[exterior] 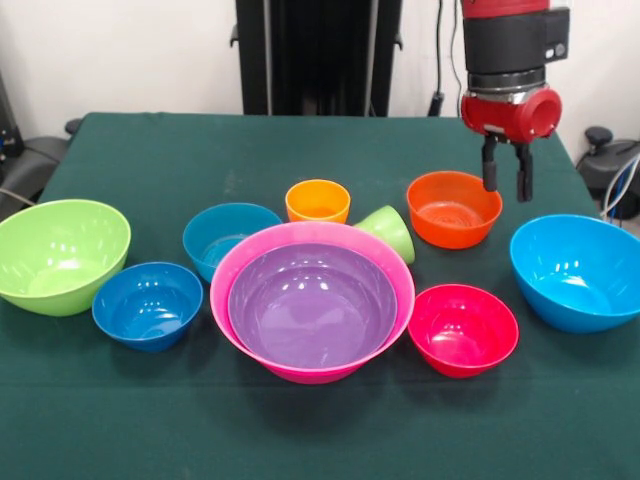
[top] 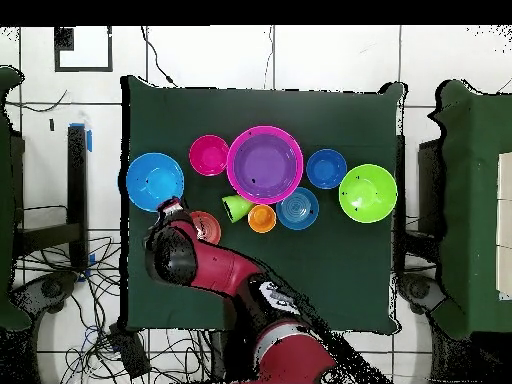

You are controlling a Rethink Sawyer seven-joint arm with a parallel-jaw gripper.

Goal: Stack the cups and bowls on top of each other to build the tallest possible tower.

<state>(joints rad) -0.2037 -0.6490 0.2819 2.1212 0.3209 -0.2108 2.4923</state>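
The pincer [exterior: 508,180] hung with its fingers fully spread — gripping nothing — above the table between the orange bowl and the big blue bowl.

Bright, even room light falls from above. The glossy purple plastic bowl [exterior: 312,303] nested in the big pink bowl [exterior: 245,262] carries small white glare spots. Around it, soft faint shadows lie on the dark green tablecloth [exterior: 150,420]. Front view is slightly soft.

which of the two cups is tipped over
The lime green plastic cup, lying tilted against the big pink bowl; the orange plastic cup stands upright.
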